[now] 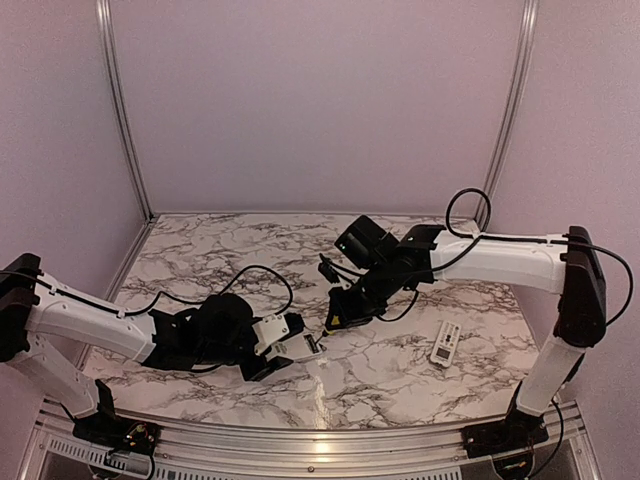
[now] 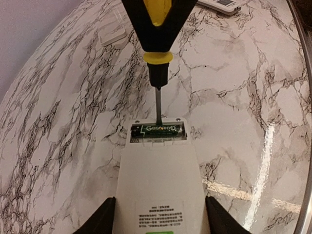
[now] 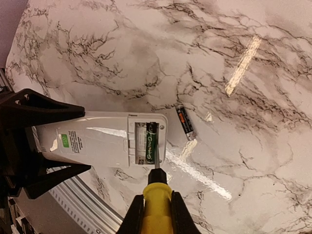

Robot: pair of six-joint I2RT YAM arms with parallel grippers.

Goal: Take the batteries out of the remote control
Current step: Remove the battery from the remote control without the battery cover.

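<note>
Dark green-lettered battery (image 2: 157,129) sits in open remote (image 2: 158,195).

Soft, even light falls from above, and the walls (image 1: 300,100) carry a pinkish cast. The glossy counter (image 1: 400,370) throws white glare streaks in all three views, and a highlight lies along the remote (image 3: 97,139). Shadows are faint and soft-edged. Both wrist views bulge at the edges, and the screwdriver (image 3: 157,204) handle near the lens looks slightly soft.

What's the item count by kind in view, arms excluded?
Remotes: 2 (held remote, spare remote)
Batteries: 2 (seated battery, loose battery)
Screwdriver: 1
Cover plate: 1
Total: 6
</note>
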